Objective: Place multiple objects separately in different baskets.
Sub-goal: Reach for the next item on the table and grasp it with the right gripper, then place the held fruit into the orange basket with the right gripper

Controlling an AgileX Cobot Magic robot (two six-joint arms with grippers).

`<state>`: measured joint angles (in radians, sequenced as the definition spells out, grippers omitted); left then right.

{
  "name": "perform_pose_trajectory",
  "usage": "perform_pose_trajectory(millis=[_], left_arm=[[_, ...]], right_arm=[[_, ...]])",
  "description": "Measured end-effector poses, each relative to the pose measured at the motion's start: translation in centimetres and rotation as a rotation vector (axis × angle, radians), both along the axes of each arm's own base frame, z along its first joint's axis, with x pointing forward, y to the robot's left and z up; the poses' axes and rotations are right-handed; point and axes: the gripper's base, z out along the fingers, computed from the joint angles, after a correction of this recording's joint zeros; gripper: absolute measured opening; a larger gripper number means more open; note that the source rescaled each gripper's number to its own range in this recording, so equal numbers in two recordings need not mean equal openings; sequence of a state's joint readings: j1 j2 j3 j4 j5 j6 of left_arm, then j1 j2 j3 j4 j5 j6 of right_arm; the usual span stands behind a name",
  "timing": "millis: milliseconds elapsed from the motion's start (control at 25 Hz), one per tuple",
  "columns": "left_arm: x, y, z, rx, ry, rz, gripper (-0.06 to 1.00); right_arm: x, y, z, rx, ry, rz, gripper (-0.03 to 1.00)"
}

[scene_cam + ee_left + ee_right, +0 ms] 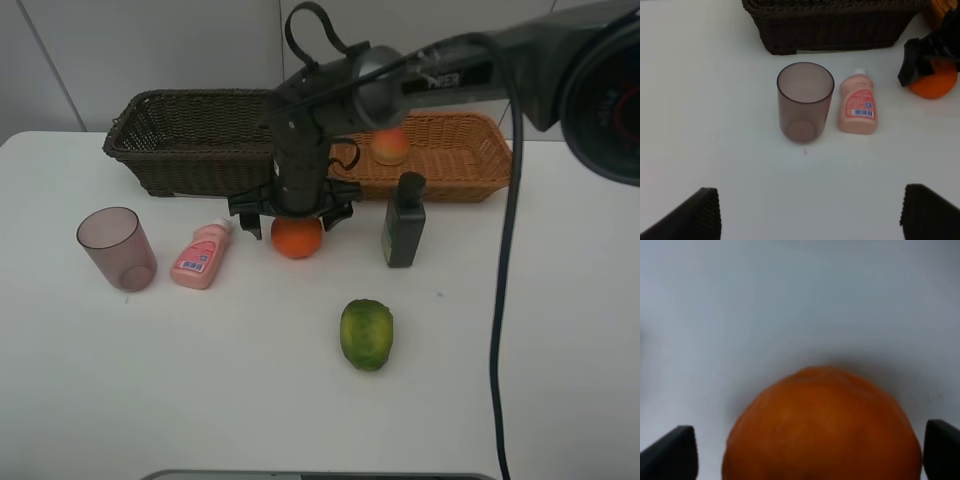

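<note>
Straddling the orange (297,240) on the table (200,380) between the pink bottle (202,257) and dark bottle (404,225), our right gripper (293,216) has fingers (670,455) apart; we judge the fruit firm, roll-prone: grip across its middle.

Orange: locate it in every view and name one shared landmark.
Exterior high: orange near centre, under the right gripper.
Left wrist: orange beyond the pink bottle, partly hidden by that gripper.
Right wrist: orange close up inside the open gripper.
Shared landmark: the right gripper.
</note>
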<state>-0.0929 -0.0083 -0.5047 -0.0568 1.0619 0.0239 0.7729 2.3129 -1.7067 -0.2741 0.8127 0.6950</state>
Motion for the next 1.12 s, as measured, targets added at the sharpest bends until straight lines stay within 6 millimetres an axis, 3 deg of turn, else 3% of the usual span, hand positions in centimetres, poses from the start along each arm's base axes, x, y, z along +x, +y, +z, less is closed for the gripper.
perform_pose_trajectory(millis=[440,520,600,1120], left_arm=[[0.0,0.0,0.0,0.0,0.0,0.0,0.92],[0.0,0.0,0.0,0.0,0.0,0.0,0.92],[0.0,0.0,0.0,0.0,0.0,0.0,0.92],[0.0,0.0,0.0,0.0,0.0,0.0,0.92]], right_arm=[[-0.1,-0.1,-1.6,-0.03,0.029,-0.002,0.99],[-0.1,-0.1,-1.6,-0.03,0.029,-0.002,0.88],[-0.1,-0.1,-1.6,-0.031,0.027,-0.001,0.64],[0.0,-0.1,-1.6,-0.037,0.022,0.003,0.64]])
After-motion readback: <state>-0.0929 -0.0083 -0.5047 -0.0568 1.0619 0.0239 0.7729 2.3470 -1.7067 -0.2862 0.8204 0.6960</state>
